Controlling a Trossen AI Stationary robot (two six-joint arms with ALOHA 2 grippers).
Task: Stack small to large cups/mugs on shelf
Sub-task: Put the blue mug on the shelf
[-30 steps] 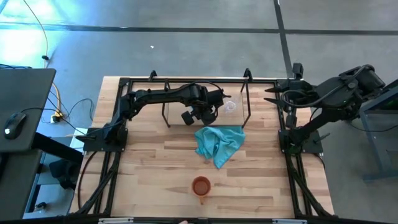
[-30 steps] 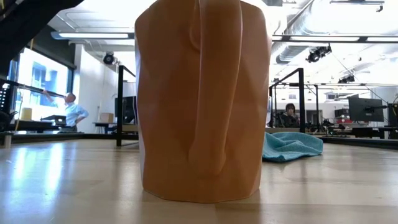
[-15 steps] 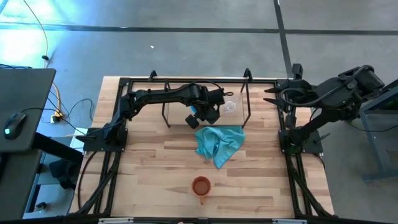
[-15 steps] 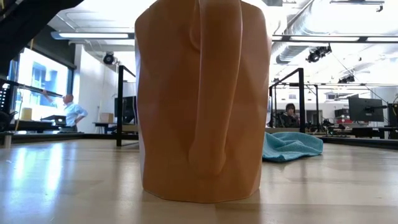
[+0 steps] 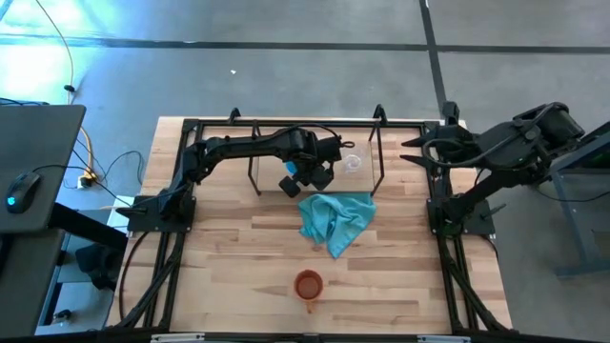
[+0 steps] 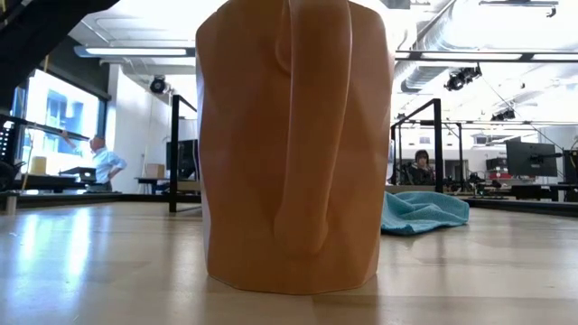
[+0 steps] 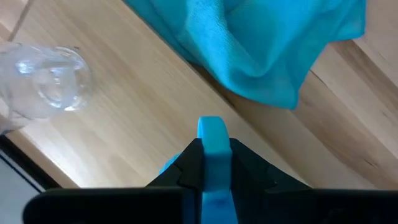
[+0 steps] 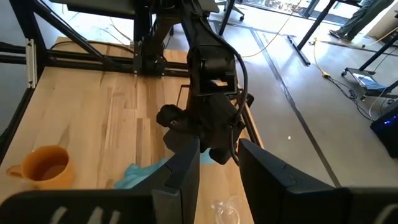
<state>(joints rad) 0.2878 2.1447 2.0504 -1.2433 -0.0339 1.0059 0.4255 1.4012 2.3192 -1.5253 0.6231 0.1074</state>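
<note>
So far nothing is stacked: my left gripper (image 5: 307, 175) is clamped tight on the blue mug (image 7: 211, 134) at upper centre of the high view, beside the glass cup (image 5: 353, 163) on the shelf (image 5: 379, 143). Orange mug (image 5: 308, 284) waits lower centre; right gripper (image 8: 217, 163), upper right, holds nothing, fingers parted.
</note>
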